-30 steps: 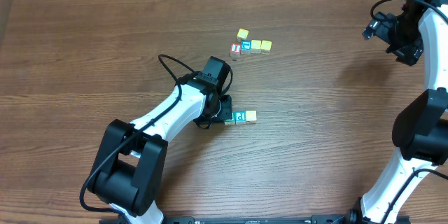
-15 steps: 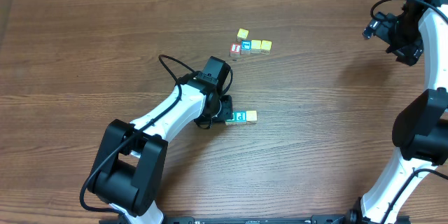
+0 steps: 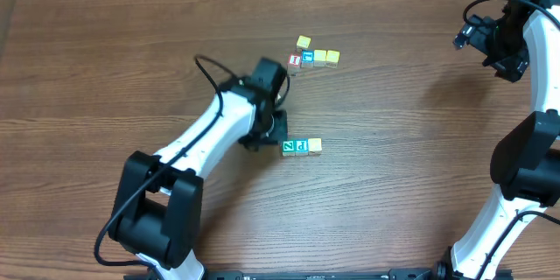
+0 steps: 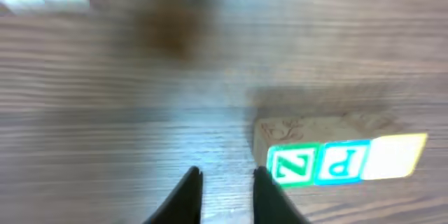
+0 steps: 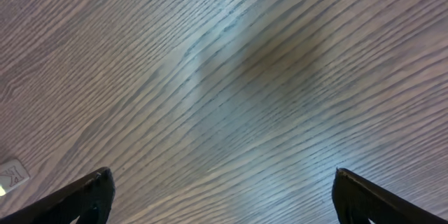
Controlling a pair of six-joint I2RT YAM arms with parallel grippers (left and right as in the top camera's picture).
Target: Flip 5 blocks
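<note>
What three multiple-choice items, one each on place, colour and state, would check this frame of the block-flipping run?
1. Where in its row of three is the green Z block?
A. the end nearest the left gripper
B. the middle
C. the far end

2. What colour is the lettering on the P block?
A. red
B. teal
C. black

3. How is the right gripper?
A. wide open, empty
B. shut on a block
C. shut on a cable

Key:
1 A, the Z lies closest to that gripper.
2 B, the P and its border are teal.
3 A, it is spread wide with nothing in it.
</note>
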